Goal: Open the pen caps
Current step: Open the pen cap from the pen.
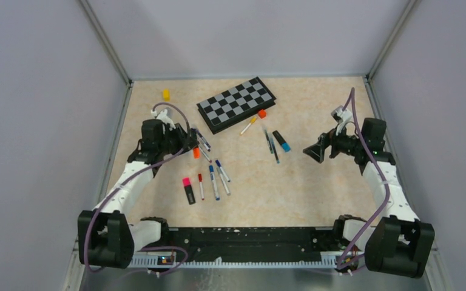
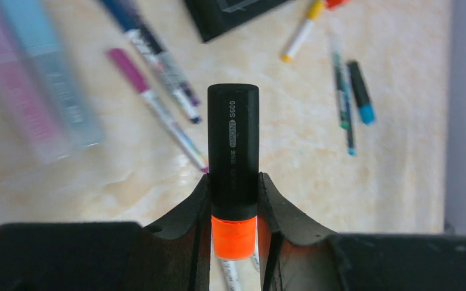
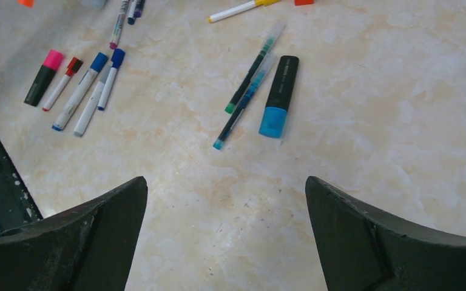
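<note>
Left claw (image 2: pixel 233 177) clamped on black highlighter (image 2: pixel 233 121), right claw (image 3: pixel 224 179) spread wide

Gripper (image 3: pixel 226 182): my jaws stand wide apart above the table, with nothing between them.
Fingers (image 3: pixel 73 242): black, one at each lower corner of my view.
Table (image 3: pixel 370 121): pale marbled surface.
Blue-capped highlighter (image 3: pixel 279 91): black body, lying flat ahead of me, cap toward me.
Thin pens (image 3: pixel 250 73): two, just left of that highlighter.
Far-left group: pink-capped highlighter (image 3: pixel 42 76), red-capped marker (image 3: pixel 60 85), blue-capped markers (image 3: pixel 79 94), lying close together.
Yellow-capped pen (image 3: pixel 236 8): at the top edge.
</note>
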You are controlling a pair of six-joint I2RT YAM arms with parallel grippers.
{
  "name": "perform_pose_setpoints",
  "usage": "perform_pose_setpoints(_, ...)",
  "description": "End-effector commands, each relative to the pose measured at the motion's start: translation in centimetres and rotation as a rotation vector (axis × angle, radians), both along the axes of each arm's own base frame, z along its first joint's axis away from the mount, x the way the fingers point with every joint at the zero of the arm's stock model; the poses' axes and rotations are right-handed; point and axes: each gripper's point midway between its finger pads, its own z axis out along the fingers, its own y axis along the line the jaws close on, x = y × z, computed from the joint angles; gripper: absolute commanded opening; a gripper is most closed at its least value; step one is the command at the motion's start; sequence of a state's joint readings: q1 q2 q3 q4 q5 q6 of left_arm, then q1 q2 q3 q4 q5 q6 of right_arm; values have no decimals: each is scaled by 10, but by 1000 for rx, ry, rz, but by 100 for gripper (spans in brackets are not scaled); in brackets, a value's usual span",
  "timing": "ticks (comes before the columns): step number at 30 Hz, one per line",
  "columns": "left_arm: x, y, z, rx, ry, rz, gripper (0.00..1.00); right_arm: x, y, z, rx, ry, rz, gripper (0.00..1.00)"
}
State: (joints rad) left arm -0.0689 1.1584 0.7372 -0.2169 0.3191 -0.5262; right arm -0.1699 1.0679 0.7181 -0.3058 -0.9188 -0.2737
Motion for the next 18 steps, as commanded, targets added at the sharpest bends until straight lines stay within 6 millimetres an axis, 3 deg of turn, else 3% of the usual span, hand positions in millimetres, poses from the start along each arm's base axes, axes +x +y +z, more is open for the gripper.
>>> perform_pose_setpoints(1,-9,-73,48,-137,-276,-357,0,-6,23,13,41,-50,130,99)
perform_pose_setpoints(6,-23,-140,55,-142,-383,-496,0,-17,47,19,158,-8,224,99)
perform_pose_setpoints(9,-26,-171,51,-140,-409,-524,0,-8,52,22,250,54,155,99)
perform_pose_setpoints(18,-29,-224,41,-29,-464,-515,0,-3,72,35,449,182,114,99)
